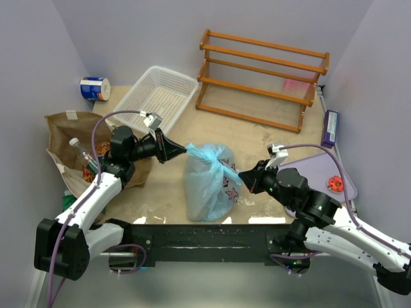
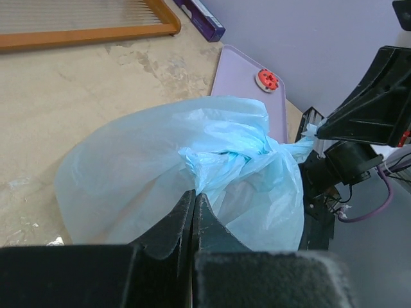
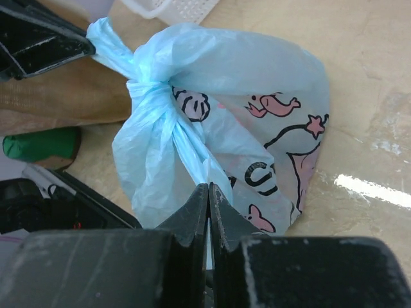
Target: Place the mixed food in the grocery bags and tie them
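Note:
The light blue plastic bag with dark and pink print stands near the table's front middle, its two handles knotted at the top. My left gripper is shut on the left handle. My right gripper is shut on the right handle. The two handles are pulled taut in opposite directions. The brown paper bag lies at the left and holds a clear bottle and a red crisp packet. The blue bag's contents are hidden.
A white mesh basket stands at the back left, with a blue-and-white can beside it. A wooden rack is at the back. A lilac tray with a red round piece and a purple box are at the right. A green round thing lies by the paper bag.

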